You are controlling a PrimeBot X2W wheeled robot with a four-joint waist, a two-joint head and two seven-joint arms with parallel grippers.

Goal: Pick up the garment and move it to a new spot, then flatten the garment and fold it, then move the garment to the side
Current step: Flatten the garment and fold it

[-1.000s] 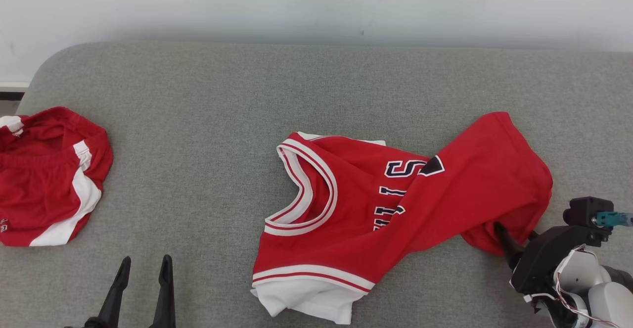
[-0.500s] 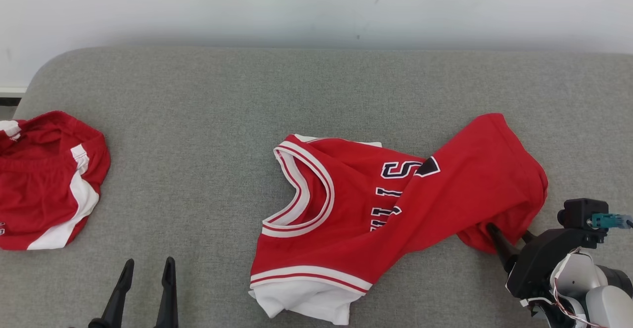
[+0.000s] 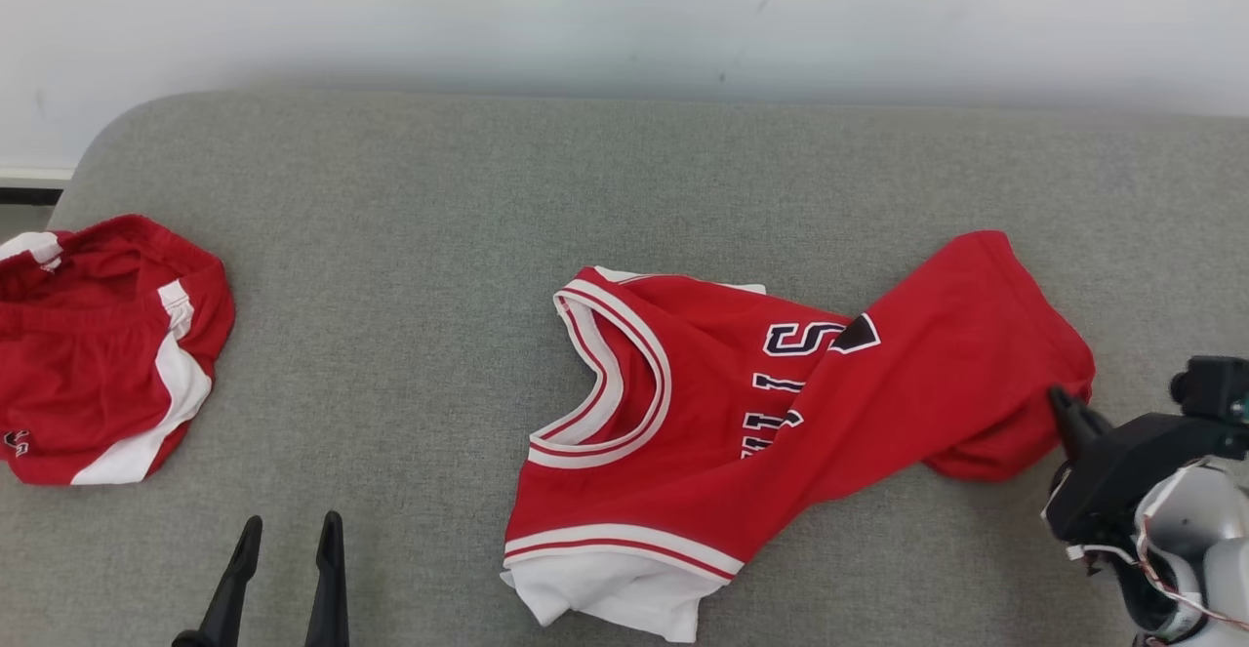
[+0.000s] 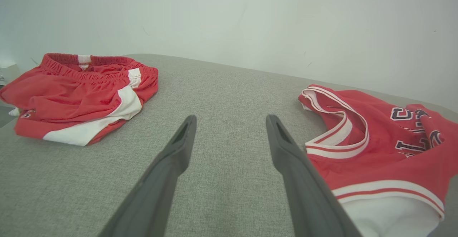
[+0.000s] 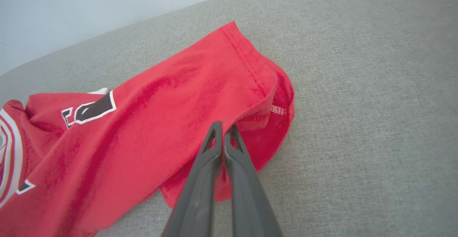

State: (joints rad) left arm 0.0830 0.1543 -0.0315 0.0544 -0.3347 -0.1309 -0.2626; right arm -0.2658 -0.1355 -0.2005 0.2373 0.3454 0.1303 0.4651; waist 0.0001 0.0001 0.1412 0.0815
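jersey (image 3: 781, 432): centre-right on cushion (image 3: 624, 188) | shorts (image 3: 98, 374): far left on it | right claw (image 3: 1062, 403): at jersey's right edge

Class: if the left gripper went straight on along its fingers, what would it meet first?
The left gripper would probably meet bare grey cushion between the red shorts and the jersey; depth is unclear.

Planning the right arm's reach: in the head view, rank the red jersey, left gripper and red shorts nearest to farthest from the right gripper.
1. red jersey: centre-right, its right end at the right gripper.
2. left gripper: lower left.
3. red shorts: far left edge.
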